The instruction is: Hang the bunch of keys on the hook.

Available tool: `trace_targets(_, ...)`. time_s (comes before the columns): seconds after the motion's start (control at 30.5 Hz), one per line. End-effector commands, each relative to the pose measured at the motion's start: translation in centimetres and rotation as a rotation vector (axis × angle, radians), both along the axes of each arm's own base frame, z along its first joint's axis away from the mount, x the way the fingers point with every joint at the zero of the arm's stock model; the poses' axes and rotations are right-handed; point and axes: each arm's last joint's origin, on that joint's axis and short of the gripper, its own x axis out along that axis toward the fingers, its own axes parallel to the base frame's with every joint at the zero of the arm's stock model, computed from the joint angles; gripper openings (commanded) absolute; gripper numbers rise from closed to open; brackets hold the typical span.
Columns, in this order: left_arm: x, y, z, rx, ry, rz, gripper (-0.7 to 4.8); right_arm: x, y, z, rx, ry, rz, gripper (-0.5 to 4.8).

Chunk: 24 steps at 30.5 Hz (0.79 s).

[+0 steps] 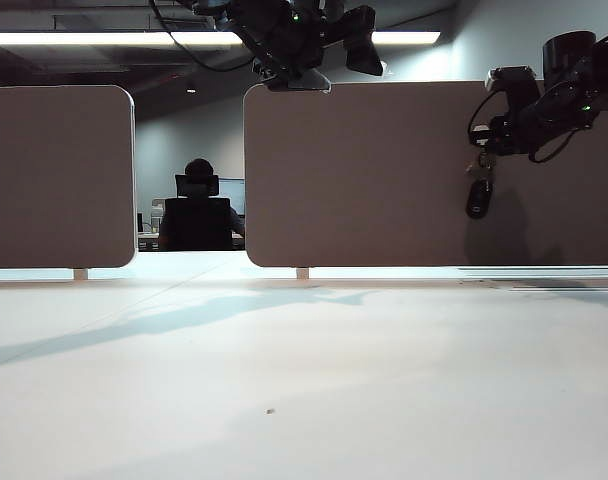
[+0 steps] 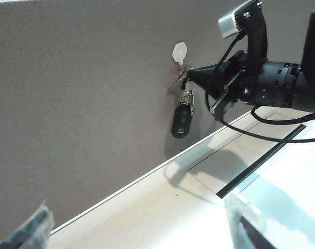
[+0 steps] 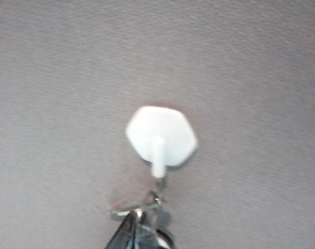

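Against the brown panel (image 2: 85, 93), the right gripper (image 2: 191, 75) (fingers pinched on the keys (image 2: 182, 111)) sits at the hook's (image 2: 180, 52) five o'clock, while the left gripper (image 2: 142, 228) gapes wide.

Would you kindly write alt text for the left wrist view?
The right gripper, shut, holds a bunch of silver keys with an oblong black fob at a small pale hexagonal hook on a brown panel. The open left gripper waits in the foreground.

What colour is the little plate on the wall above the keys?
White, or very pale grey. The hook plate shows best in the right wrist view.
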Motion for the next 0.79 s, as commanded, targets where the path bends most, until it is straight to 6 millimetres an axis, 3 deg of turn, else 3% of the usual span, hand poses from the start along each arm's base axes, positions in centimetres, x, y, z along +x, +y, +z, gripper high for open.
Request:
trace_targets(0.03, -0.1, 0.0, 0.5, -0.013, -0.016, -0.005, 4.79, -0.3, 1.3, 1.3, -0.001, -0.032, 0.034, -0.09)
trace_targets(0.36, -0.1, 0.0, 0.5, -0.014, -0.017, -0.005, 4.79, -2.0, 2.0, 5.2, -0.020, -0.088, 0.040, -0.09)
trace_targets(0.59, -0.1, 0.0, 0.5, -0.014, -0.017, -0.005, 4.79, -2.0, 2.1, 4.0, -0.015, 0.022, 0.072, -0.09)
trace_targets(0.79, -0.1, 0.0, 0.5, -0.013, -0.016, -0.005, 4.79, -1.8, 1.7, 2.9, -0.093, 0.084, -0.001, -0.09)
